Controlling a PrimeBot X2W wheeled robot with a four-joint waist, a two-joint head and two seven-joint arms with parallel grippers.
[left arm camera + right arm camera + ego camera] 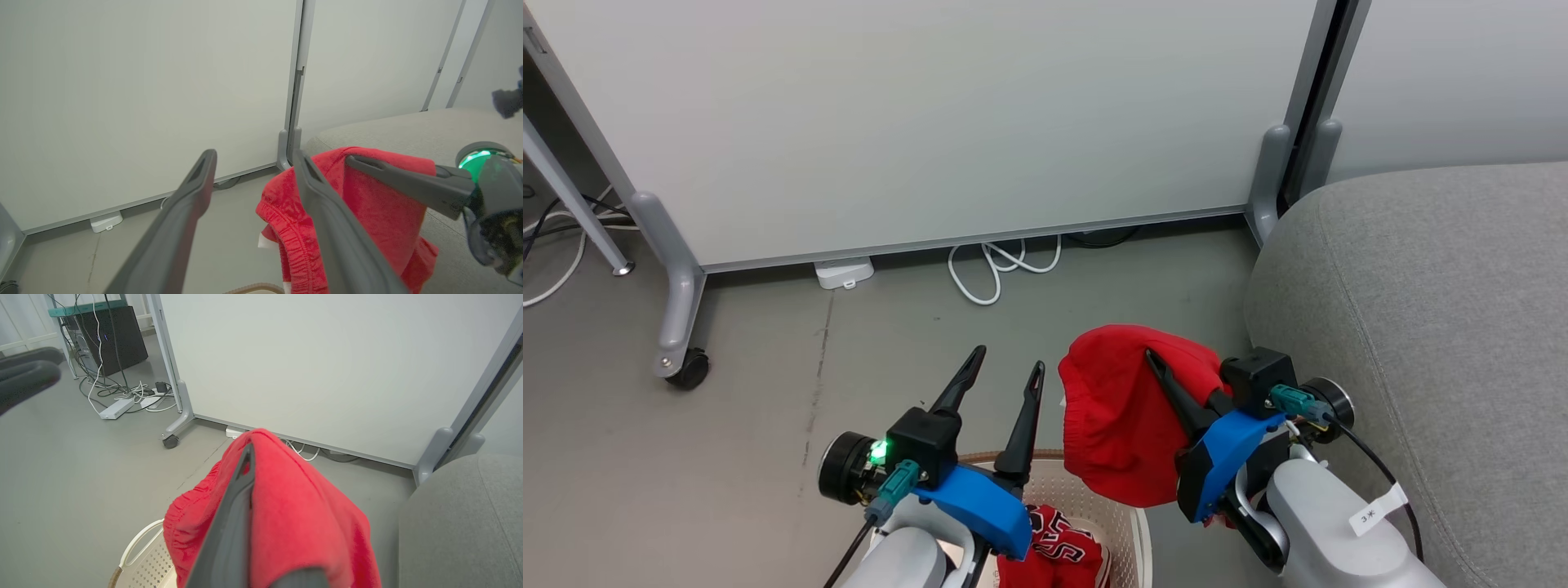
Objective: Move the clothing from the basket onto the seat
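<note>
A slip is judged the chief risk. The red garment (1115, 416) is carried by the right gripper (1172, 388), whose fingers are pressed together with a fold of cloth pinched between them, while most of the fabric is draped loosely over them and hangs below. It is held in the air over the edge of the basket (1125, 523) and the floor, near the seat (1437, 310) but not on it. If only a thin fold is pinched, the garment could be shaken free by a quick swing and dropped on the floor short of the cushion. The hanging hem could also be dragged against the seat's rounded edge and pulled out of the grip. A second garment with block lettering (1062, 545) is seen lying in the basket. The right forearm is angled up from the lower right, with the fingers pointed up and to the left, away from the seat. The left gripper (1009, 359) is held above the basket's rim with its fingers spread wide and nothing between them, close beside the garment, where loose cloth might be caught.
</note>
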